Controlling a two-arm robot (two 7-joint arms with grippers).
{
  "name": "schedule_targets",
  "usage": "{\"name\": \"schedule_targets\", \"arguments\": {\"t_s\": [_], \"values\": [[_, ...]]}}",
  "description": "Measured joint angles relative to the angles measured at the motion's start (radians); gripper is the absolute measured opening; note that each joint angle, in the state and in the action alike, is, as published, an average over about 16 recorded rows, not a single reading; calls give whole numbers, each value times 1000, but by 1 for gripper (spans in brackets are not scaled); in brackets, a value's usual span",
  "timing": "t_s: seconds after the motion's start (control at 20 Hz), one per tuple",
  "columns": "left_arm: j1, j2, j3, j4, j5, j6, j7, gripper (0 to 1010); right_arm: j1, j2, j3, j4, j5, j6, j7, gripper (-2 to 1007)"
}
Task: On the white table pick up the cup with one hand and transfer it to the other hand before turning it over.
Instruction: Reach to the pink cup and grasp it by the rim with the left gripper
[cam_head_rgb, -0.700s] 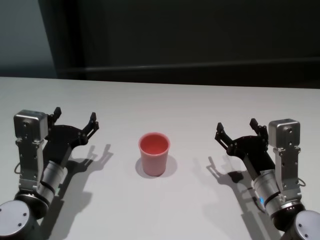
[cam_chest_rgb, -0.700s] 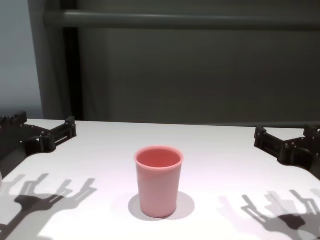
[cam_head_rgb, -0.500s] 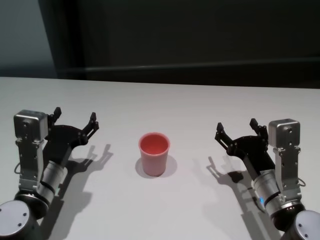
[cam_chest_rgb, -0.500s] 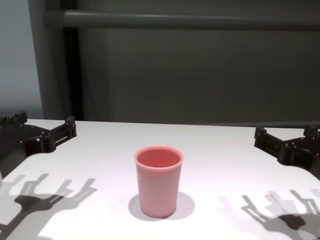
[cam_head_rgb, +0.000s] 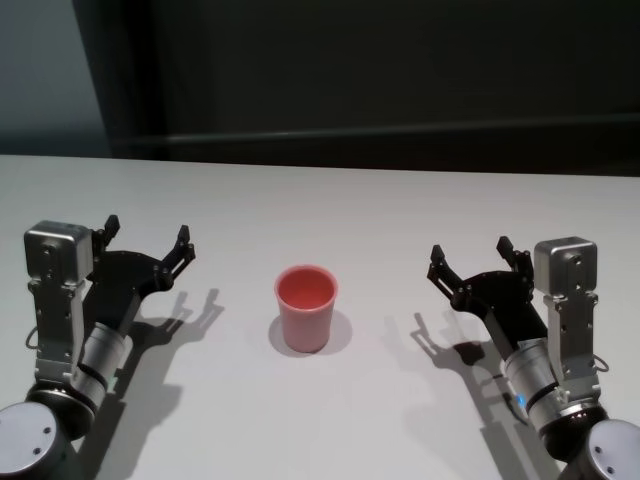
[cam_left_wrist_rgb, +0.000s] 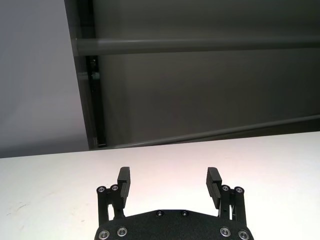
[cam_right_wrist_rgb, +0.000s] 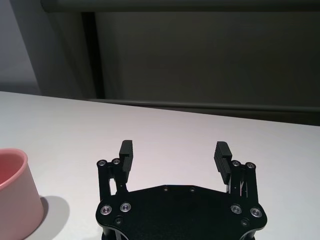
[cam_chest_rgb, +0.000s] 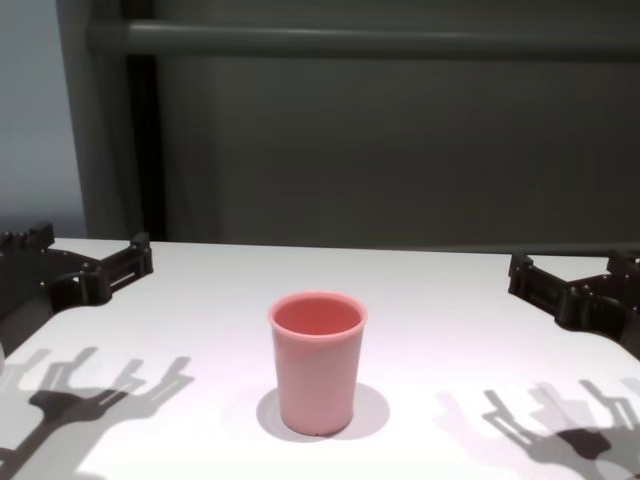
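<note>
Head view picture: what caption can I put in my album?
Upright pink cup on white table, between two open, empty grippers.

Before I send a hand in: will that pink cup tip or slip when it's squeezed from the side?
The cup stands upright, narrower at its base than its rim, so a high push could probably tip it. Its smooth, tapered wall may slide in the fingers. It looks empty, thin plastic: likely light.

Dark wall panel (cam_chest_rgb: 400, 150) behind, w/ horiz. rail (cam_chest_rgb: 350, 40) up top; lighter grey wall (cam_chest_rgb: 35, 110) at left.
</note>
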Motion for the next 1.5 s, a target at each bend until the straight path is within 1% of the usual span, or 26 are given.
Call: {"name": "schedule_targets", "arguments": {"t_s": [1.5], "values": [[0,0,0,0,0,0,0,1003,0,0,0,0,0,0,0,1000]]}}
